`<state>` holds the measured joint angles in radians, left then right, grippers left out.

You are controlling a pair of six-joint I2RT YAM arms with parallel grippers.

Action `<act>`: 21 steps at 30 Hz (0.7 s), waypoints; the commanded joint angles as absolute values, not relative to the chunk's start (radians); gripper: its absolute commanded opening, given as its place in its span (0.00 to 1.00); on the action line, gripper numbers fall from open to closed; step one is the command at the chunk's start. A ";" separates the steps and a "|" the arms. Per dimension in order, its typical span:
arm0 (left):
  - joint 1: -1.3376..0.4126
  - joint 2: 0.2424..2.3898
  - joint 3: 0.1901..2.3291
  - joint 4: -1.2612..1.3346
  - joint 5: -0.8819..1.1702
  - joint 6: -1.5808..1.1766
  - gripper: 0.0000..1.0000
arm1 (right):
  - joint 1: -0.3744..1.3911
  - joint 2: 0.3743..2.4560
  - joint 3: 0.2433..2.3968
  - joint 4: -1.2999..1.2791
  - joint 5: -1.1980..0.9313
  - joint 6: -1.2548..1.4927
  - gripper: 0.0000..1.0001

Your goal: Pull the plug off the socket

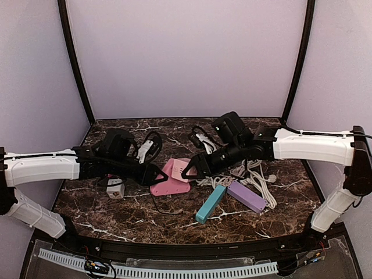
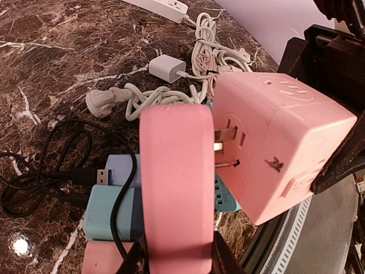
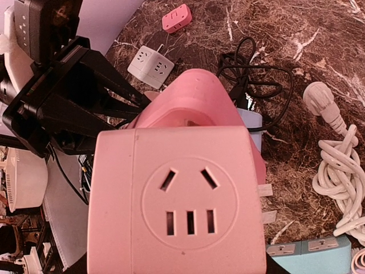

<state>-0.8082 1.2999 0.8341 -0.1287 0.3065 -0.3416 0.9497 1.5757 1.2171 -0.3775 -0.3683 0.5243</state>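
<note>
Near the middle of the table (image 1: 116, 215), hanging between the two arms: the pink plug (image 2: 177, 182) and the pink cube socket (image 2: 279, 154), joined only by the metal prongs (image 2: 225, 149). Gripped from both sides: left gripper (image 1: 156, 173) pinched down narrow on the flat body of the pink plug, right gripper (image 1: 195, 167) spread roughly halfway and clamped across the pink cube socket. Lying just left of the socket, seen from above, and so nearer the left arm; socket nearer the right. Long axis of the prongs running left to right, along the line from one gripper to the other, which looks like the only sensible direction for the pull: straight apart, no twisting, or else bent blades. Already a clear gap between plug face and socket face, with two bare blades bridging it and their tips buried in the slots; by that, probably partway out, not yet free. As for looks: a rounded, smooth, matte pink slab, broad and flat, thin across the grip. Socket the same pink, boxy with soft corners, five slots inside a circle on the face turned to the right wrist camera. Underneath and to the right, a teal power strip (image 1: 210, 203) and coiled white cables (image 1: 256, 174), near enough to catch a dropped piece.
</note>
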 commanded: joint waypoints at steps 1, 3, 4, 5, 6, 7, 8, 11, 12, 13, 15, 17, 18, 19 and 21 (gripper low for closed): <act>-0.788 1.262 0.818 -0.216 0.283 -0.322 0.01 | 0.903 1.568 1.227 -0.392 -0.314 0.527 0.00; -0.787 1.275 0.829 -0.230 0.264 -0.339 0.01 | 0.908 1.564 1.226 -0.394 -0.295 0.526 0.00; -0.787 1.284 0.832 -0.240 0.256 -0.344 0.01 | 0.911 1.562 1.227 -0.394 -0.285 0.526 0.00; -0.787 1.288 0.841 -0.246 0.243 -0.356 0.01 | 0.915 1.561 1.229 -0.399 -0.271 0.526 0.00; -0.787 1.295 0.846 -0.253 0.231 -0.363 0.00 | 0.923 1.559 1.231 -0.403 -0.256 0.526 0.00; -0.787 1.298 0.851 -0.254 0.226 -0.376 0.00 | 0.927 1.559 1.232 -0.405 -0.247 0.525 0.00; -0.787 1.302 0.856 -0.253 0.220 -0.383 0.01 | 0.932 1.557 1.235 -0.405 -0.237 0.527 0.00; -0.787 1.305 0.864 -0.243 0.216 -0.412 0.01 | 0.946 1.547 1.233 -0.407 -0.199 0.533 0.00; -0.787 1.303 0.870 -0.236 0.216 -0.416 0.01 | 0.952 1.542 1.232 -0.407 -0.186 0.531 0.00; -0.787 1.299 0.873 -0.232 0.219 -0.422 0.01 | 0.959 1.537 1.232 -0.406 -0.170 0.527 0.00; -0.786 1.292 0.883 -0.218 0.223 -0.431 0.01 | 0.974 1.529 1.232 -0.408 -0.133 0.518 0.00; -0.778 1.287 0.896 -0.216 0.223 -0.441 0.01 | 0.997 1.519 1.230 -0.411 -0.090 0.501 0.00; -0.774 1.285 0.906 -0.223 0.218 -0.445 0.01 | 1.009 1.513 1.228 -0.410 -0.067 0.489 0.00; -0.761 1.282 0.912 -0.228 0.214 -0.451 0.01 | 1.023 1.507 1.225 -0.410 -0.047 0.479 0.00; -0.734 1.272 0.933 -0.251 0.197 -0.452 0.01 | 1.058 1.493 1.218 -0.397 -0.017 0.454 0.00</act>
